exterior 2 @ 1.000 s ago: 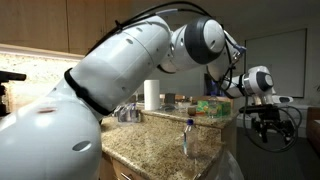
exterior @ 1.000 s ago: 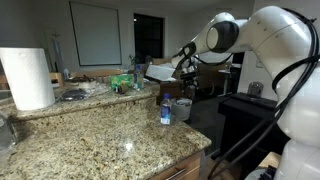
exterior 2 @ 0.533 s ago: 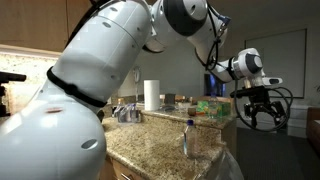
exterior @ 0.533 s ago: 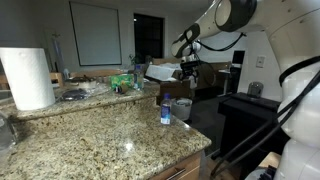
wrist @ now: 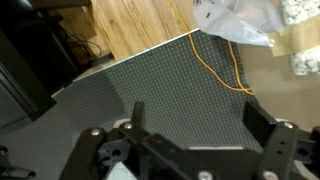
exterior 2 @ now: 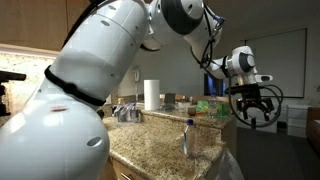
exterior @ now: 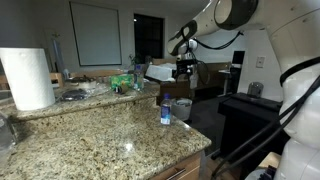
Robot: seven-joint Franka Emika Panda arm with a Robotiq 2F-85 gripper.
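My gripper (exterior 2: 255,106) hangs in the air past the end of the granite counter (exterior 2: 150,150), open and empty. In the wrist view its two black fingers (wrist: 258,117) stand wide apart over a grey dotted mat (wrist: 150,90), and the gripper (wrist: 197,122) has nothing between them. In an exterior view the gripper (exterior: 185,70) is above and behind a small clear bottle with a blue label (exterior: 166,110) that stands upright near the counter's end. The same bottle (exterior 2: 187,138) is well below and to the side of the gripper.
A paper towel roll (exterior: 28,78) stands on the counter, with green items (exterior: 122,81) behind. A grey bin (exterior: 182,108) sits beyond the bottle. Below the gripper are wood floor (wrist: 130,25), an orange cable (wrist: 215,65) and a white plastic bag (wrist: 240,20).
The arm's upper joints have swung upward. The gripper has shifted a little toward the counter and stays open.
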